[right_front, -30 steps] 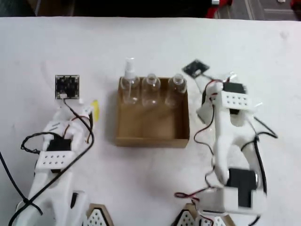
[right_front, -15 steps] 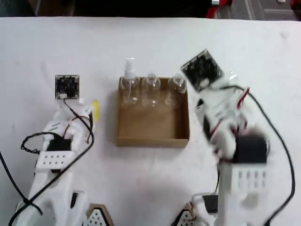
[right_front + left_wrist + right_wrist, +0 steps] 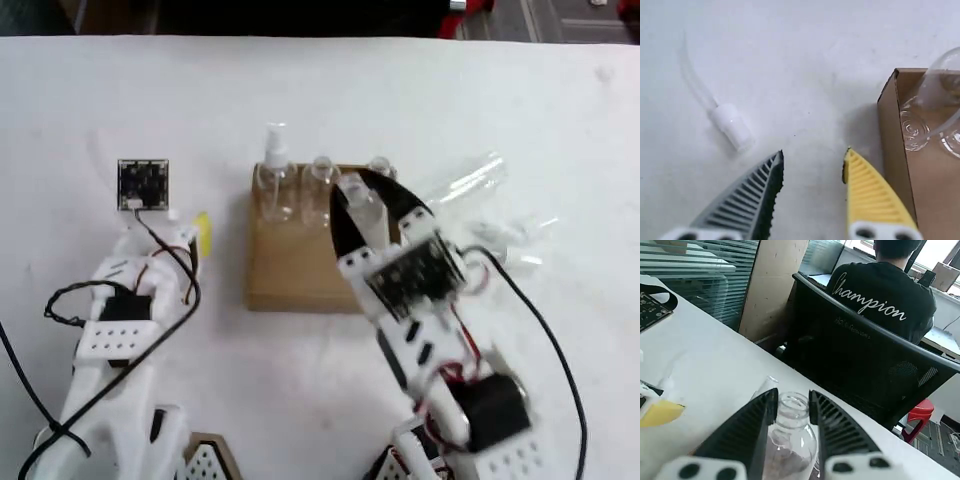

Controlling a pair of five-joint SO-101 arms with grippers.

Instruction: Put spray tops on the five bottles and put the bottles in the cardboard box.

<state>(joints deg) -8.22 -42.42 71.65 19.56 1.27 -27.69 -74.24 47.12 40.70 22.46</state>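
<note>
1. Clamping down on an uncapped bottle (image 3: 790, 440), the right gripper (image 3: 792, 392) has a black finger on either side of the neck. It's a firm grasp, with the open rim poking up between the tips.
2. From the high view, that bottle sits over the back right part of the cardboard box (image 3: 295, 262), with the right arm stretched across the box's right side. Whether its base touches the box floor, I can't tell.
3. Inside, along the back wall, are three more: a capped bottle (image 3: 274, 185) with its spray top on, a bare-necked middle bottle (image 3: 320, 185), and a third bottle (image 3: 380, 165) half hidden behind the black fingers.
4. The left gripper (image 3: 813, 151) is low over the table (image 3: 300, 90), to the left of the box. Its grey and yellow fingers are spread apart, holding nothing.
5. A loose spray top (image 3: 731, 124) lies on its side just beyond the grey finger, not touching it, its tube trailing away.
6. Clear pieces (image 3: 470, 185) lie to the right of the box, too blurred to sort.
</note>
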